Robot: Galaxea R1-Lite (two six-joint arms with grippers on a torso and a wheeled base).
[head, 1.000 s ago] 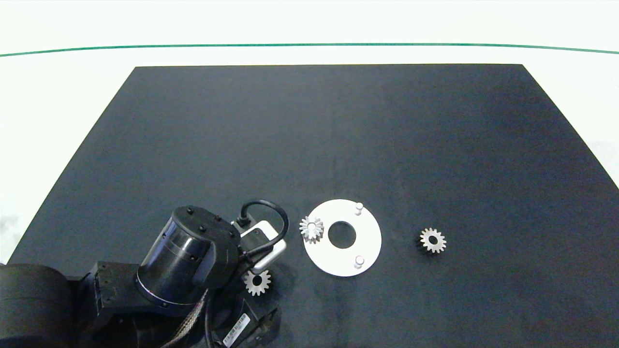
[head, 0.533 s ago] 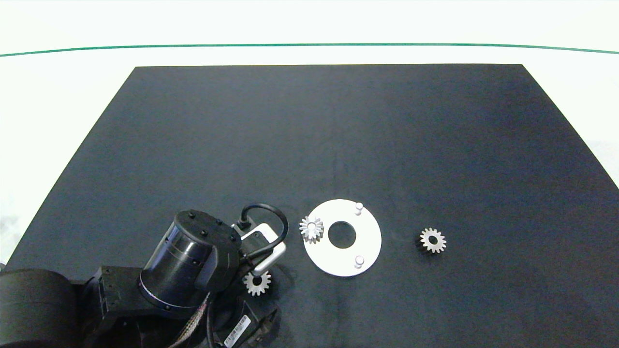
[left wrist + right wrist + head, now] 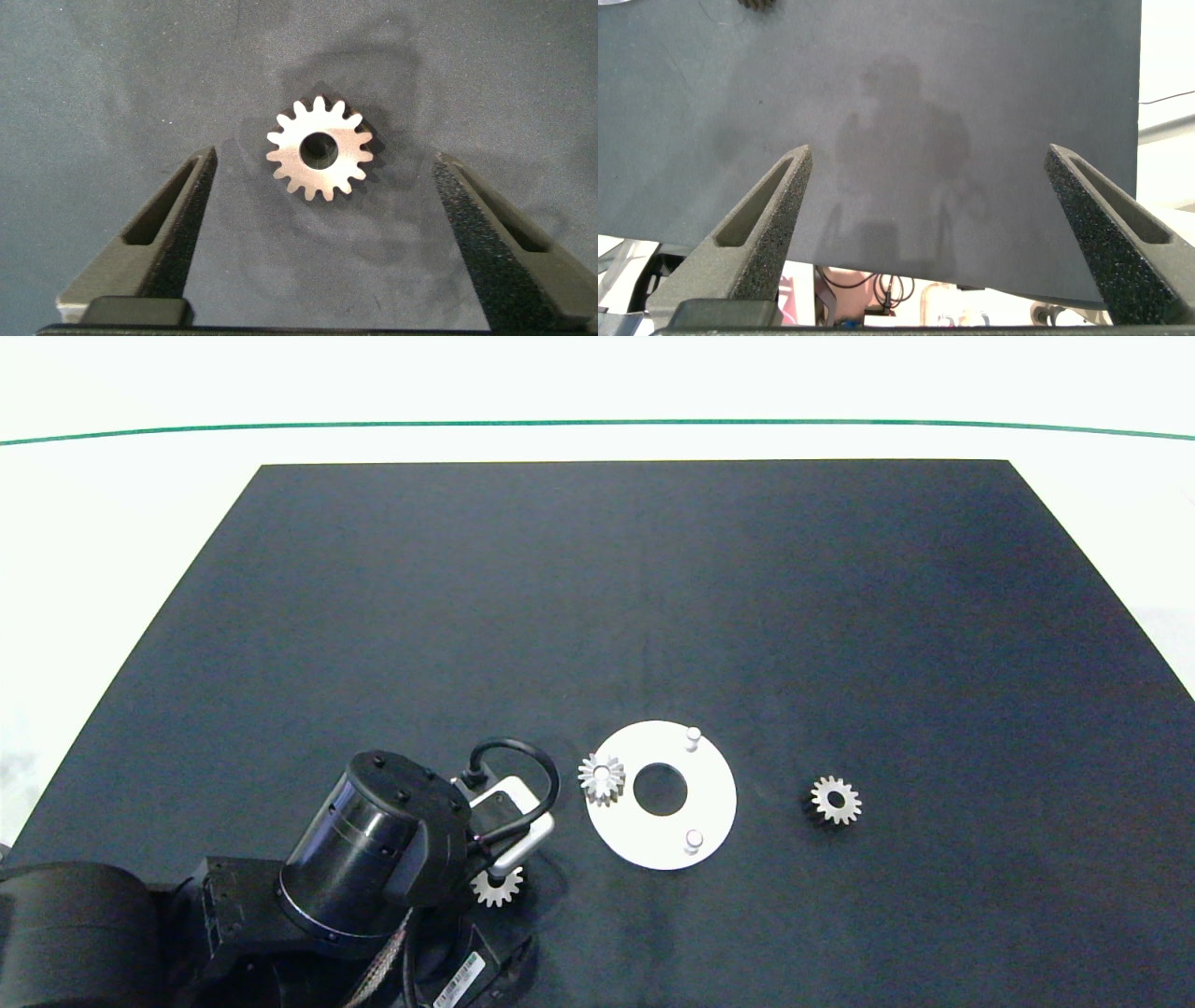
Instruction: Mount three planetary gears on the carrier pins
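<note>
A: Gears, three, all silvery with pointed teeth and a round bore. Where does each lie?

B: One gear [image 3: 600, 778] sits on the left pin of the white disc [image 3: 711, 798], at the disc's left rim. A second gear [image 3: 835, 800] lies flat on the black mat [image 3: 653, 597], right of the disc and apart from it. The third gear [image 3: 319, 148] lies flat on the mat, near and left of the disc, partly under the left arm in the head view.

A: And the pins?

B: Two pins stand bare and upright: the far pin [image 3: 692, 738] and the near pin [image 3: 693, 841], on either side of the disc's centre hole.

A: Left gripper [image 3: 318, 229]: finger state?

B: Spread wide. It hangs directly over the third gear, one finger [image 3: 173, 233] on each side of it. Neither foam pad touches the teeth; bare mat shows between gear and finger on both sides. Nothing is grasped.

A: Right gripper [image 3: 929, 229]?

B: Also spread wide and holding nothing. It is outside the head view; its own camera shows it over the mat's edge, with only a scrap of a gear [image 3: 757, 4] at the frame border.

A: Surface of the third gear?

B: Flat face up, bright metal, about fourteen teeth, dark bore at centre.
</note>
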